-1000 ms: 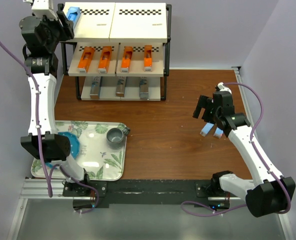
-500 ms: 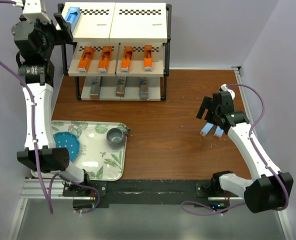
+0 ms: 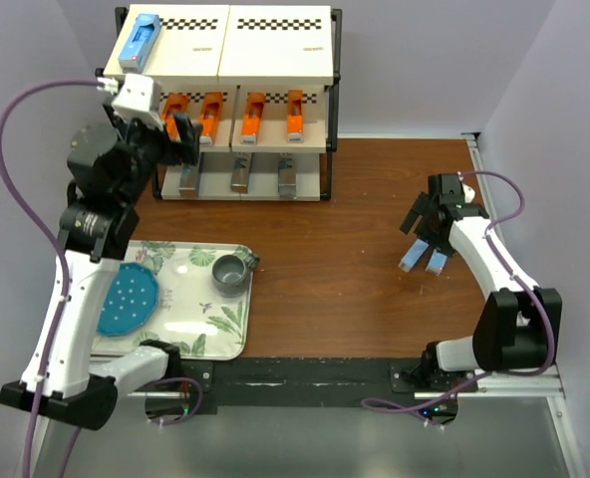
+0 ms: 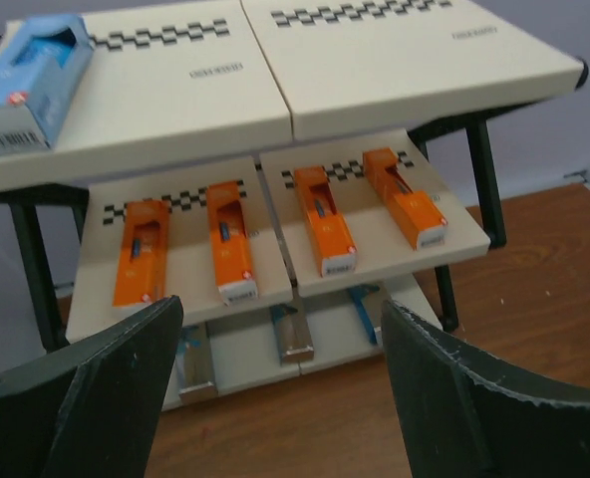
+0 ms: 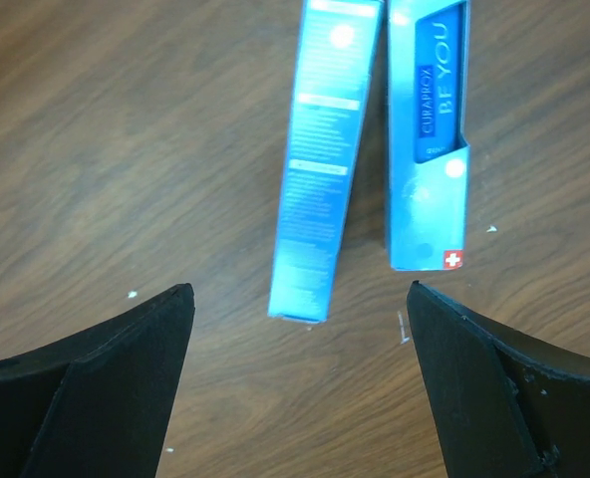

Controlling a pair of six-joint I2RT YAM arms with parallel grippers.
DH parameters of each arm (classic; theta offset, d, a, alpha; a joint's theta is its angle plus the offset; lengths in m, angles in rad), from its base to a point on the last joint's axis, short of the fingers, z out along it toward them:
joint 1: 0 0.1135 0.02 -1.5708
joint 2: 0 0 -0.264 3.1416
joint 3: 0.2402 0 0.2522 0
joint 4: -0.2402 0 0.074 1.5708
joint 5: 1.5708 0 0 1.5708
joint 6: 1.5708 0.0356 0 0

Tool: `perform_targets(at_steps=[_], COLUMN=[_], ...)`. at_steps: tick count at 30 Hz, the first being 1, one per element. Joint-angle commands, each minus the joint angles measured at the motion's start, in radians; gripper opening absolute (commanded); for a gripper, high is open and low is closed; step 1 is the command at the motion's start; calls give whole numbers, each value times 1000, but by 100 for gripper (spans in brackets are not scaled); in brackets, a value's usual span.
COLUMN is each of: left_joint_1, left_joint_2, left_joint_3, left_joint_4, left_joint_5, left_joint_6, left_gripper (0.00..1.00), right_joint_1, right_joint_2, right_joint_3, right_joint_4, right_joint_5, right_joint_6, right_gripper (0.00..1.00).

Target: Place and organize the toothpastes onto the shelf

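A brown wooden table between pale walls carries the shelf at its far edge. One light blue toothpaste lies flat at the left end of the shelf's top board. Four orange toothpastes, each with a window cut in its face, lie side by side on the middle tier. Three metallic toothpastes lie on the bottom tier.

Two loose blue toothpastes lie on the table well right of the shelf, side by side and slightly angled to each other. The right gripper hangs over them with fingers spread wide, touching neither. The left gripper, also spread and empty, hovers before the shelf's left half and hides part of the middle tier from above.

Near-left of the shelf sits a leaf-patterned tray bearing a blue plate and a grey cup.
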Motion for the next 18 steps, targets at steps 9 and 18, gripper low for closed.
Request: perform_targets(at_steps=[9,18], left_joint_1=[-122,-200], left_joint_2=[-194,-216], left_joint_3=[-412,-481], left_joint_4=[49,77], left_joint_5=[80,49], left_joint_6=[-8,27], left_gripper=[87,87], right_joint_1=[-223,-291], right_joint_2=[118,290], right_joint_3=[87,219], right_joint_4=[108,173], right_joint_5=[14,31], right_joint_6=[-10,-142], right_gripper=[88,84])
